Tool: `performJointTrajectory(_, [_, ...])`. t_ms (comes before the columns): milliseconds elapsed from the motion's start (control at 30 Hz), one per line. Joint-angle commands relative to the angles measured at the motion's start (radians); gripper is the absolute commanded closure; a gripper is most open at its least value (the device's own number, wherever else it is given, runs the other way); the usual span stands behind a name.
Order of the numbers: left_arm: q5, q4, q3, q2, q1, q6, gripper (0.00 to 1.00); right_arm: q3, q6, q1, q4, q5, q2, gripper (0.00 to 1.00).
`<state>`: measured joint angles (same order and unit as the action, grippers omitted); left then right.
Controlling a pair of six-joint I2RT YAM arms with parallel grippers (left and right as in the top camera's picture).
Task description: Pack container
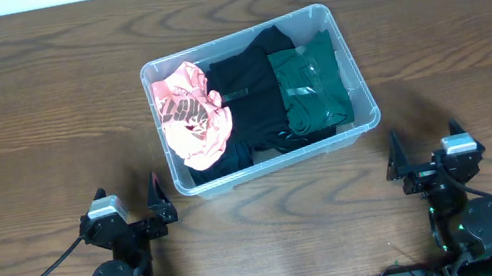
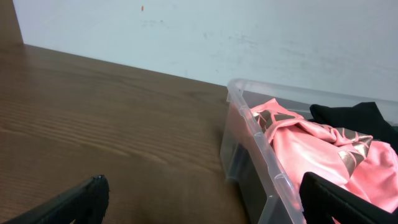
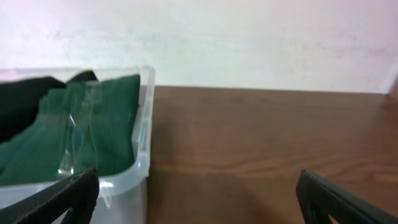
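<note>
The clear plastic container (image 1: 238, 34) stands mid-table, slightly turned. Inside lie a pink garment (image 1: 191, 115) at the left, a black garment (image 1: 248, 92) in the middle and a green garment (image 1: 310, 86) at the right. My left gripper (image 1: 127, 191) hovers near the front edge, below the tub's left corner, open and empty. My right gripper (image 1: 425, 139) hovers below the tub's right corner, also open and empty. The left wrist view shows the container's rim (image 2: 261, 140) and pink garment (image 2: 311, 146) ahead of the left gripper (image 2: 205, 202). In the right wrist view, the green garment (image 3: 81, 124) lies ahead-left of the right gripper (image 3: 199, 199).
The wooden table (image 1: 19, 117) stretches bare to the left and right of the tub. A pale wall (image 2: 249, 37) rises behind the table's far edge. Cables trail from both grippers toward the front edge.
</note>
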<state>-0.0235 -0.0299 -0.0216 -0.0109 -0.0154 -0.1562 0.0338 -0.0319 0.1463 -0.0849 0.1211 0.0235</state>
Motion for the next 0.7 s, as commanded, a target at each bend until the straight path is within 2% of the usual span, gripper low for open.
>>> performJointTrajectory(0, [0.008,-0.04,0.018,0.009,-0.004,0.014,0.02,-0.018,0.019,-0.008,0.003,0.002,0.012,0.01])
performJointTrajectory(167, [0.008,-0.04,0.018,0.009,-0.004,0.014,0.02,-0.025,0.019,-0.008,0.051,-0.017,-0.014,0.01])
performJointTrajectory(667, [0.008,-0.04,0.018,0.007,-0.004,0.014,0.02,-0.026,0.018,-0.009,0.018,-0.017,-0.01,0.01])
